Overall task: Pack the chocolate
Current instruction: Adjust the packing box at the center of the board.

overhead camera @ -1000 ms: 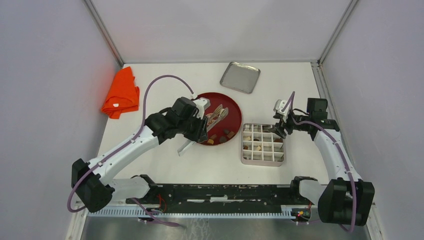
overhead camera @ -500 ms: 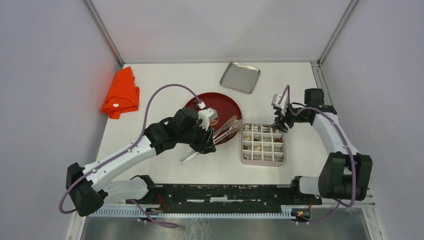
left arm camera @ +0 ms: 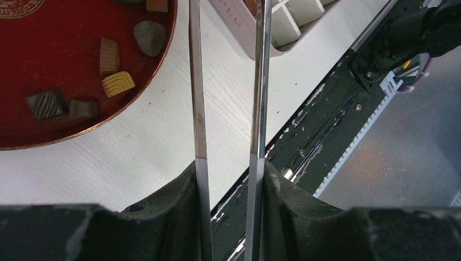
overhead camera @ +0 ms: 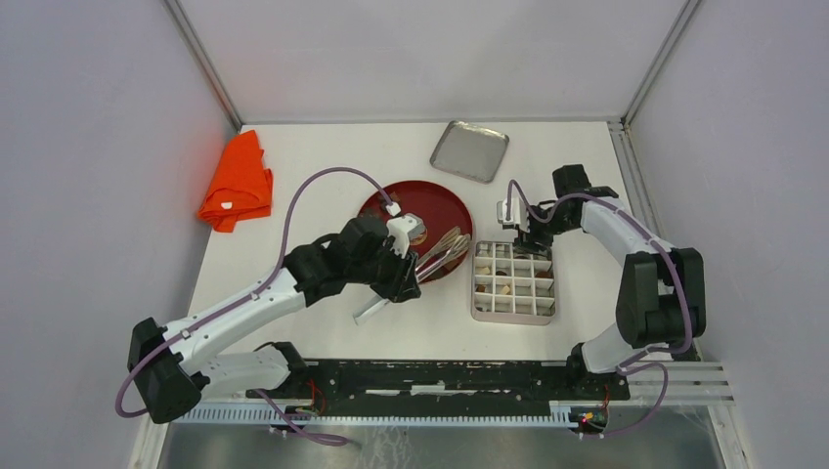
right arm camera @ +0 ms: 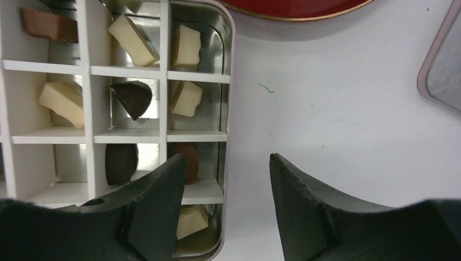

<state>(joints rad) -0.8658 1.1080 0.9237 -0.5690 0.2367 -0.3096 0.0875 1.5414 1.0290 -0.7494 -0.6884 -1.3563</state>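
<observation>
If tongs (left arm camera: 198, 109) twist in narrow clamp of left fingers (left arm camera: 174, 206), could flick choc (left arm camera: 118, 83) off red plate (left arm camera: 32, 130), upper left of left-wrist view, or drop it beside tin (right arm camera: 228, 81). Right fingers (right arm camera: 157, 201) wide, empty, over tin's edge; could bump tongs. Pcs squarish, flat, mixed angles; no clear long axis. More choc in tin cells.

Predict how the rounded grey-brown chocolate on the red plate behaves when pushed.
The rounded chocolate looks smooth and domed, so tongs may slip off it. It is small, so probably light; on the glossy red plate it would likely slide.
</observation>
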